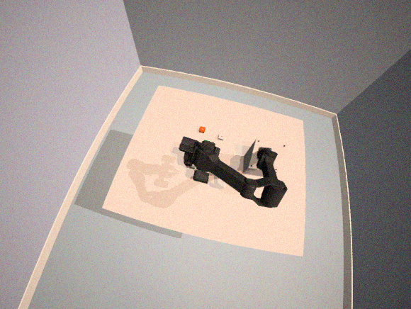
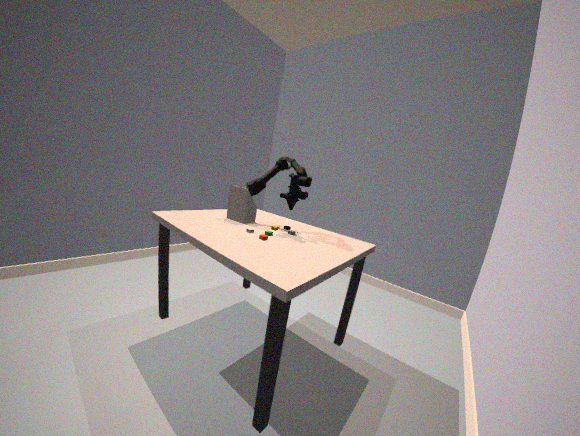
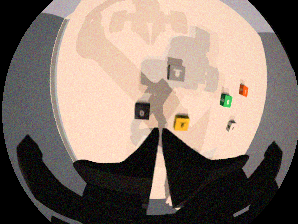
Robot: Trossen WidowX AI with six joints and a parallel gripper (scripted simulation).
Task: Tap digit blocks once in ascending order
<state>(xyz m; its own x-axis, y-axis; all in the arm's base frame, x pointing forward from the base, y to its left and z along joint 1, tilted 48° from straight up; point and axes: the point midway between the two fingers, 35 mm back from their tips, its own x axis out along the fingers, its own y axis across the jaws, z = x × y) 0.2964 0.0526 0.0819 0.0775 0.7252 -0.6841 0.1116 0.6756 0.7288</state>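
Black fingers pressed together on nothing, raised well above the bench (image 2: 280, 265), presumably to travel without brushing any block. Below lie black (image 3: 141, 110), yellow (image 3: 180, 121), grey (image 3: 176, 70), green (image 3: 226, 99) and orange (image 3: 244, 90) blocks.
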